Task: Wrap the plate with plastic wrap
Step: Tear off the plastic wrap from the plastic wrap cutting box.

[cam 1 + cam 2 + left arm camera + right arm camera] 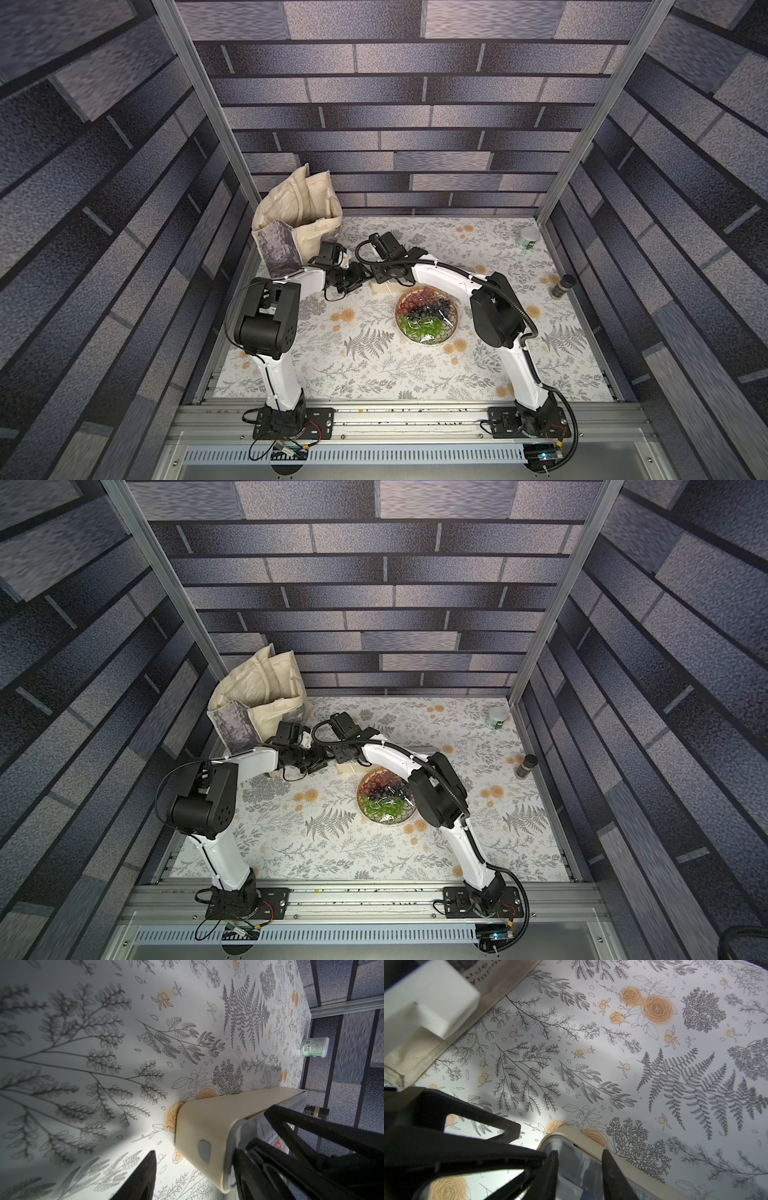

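— Left hand?
— Your left hand [196,1150] stands open astride the end of the box [218,1118]; one finger [145,1176] is clear of it.
— Right?
— Your right hand [579,1151] sits just beside the left hand at the same end, with a finger on either side of the box's clear top. Gripping or not, I cannot tell.
— Plate?
— The plate [452,330] lies on the bench [374,374] just beside the box, towards the arm bases. Wrap [415,328] glints over its grapes [424,309]. A bag [299,216] stands behind your left hand, a jar [530,237] in the far right corner.
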Tool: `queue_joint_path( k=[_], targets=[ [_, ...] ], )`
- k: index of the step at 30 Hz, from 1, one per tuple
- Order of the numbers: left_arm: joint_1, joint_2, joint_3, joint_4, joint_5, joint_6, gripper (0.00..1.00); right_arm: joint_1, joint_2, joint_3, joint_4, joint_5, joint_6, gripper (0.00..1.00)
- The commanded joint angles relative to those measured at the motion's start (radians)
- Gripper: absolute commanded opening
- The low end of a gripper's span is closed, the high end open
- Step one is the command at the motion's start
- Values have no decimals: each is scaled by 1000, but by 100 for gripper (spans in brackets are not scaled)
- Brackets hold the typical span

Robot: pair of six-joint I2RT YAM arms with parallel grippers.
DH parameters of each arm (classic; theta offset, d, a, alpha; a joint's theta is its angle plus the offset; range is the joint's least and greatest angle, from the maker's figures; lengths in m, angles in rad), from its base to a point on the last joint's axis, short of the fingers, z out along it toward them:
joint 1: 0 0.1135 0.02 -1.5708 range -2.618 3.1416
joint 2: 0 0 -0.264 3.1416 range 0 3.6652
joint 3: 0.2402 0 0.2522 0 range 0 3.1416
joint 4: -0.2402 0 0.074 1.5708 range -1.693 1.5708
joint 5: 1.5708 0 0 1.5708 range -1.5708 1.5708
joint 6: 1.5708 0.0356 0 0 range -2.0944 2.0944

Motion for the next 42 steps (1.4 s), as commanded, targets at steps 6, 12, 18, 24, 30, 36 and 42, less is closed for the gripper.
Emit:
queue_joint_path(
  k=[6, 12, 18, 24, 30, 36, 42],
  targets=[
    [-7, 29, 12, -73, -75, 27, 61, 4, -66, -79, -15, 76, -28, 38],
    [-11, 28, 14, -80, -82, 28, 61, -9, -93, -124, 1, 91, -27, 39],
    [-14, 28, 15, -87, -89, 28, 61, -32, -129, -171, 18, 101, -29, 39],
    [-17, 28, 17, -93, -93, 28, 61, -56, -167, -231, 37, 111, -30, 39],
    [-20, 29, 20, -97, -97, 28, 61, -84, -194, -272, 42, 123, -33, 39],
    [-21, 30, 23, -99, -99, 28, 61, -108, -210, -300, 44, 133, -32, 39],
    [-23, 31, 28, -108, -101, 29, 61, -129, -253, -332, 48, 146, -36, 39]
  ],
)
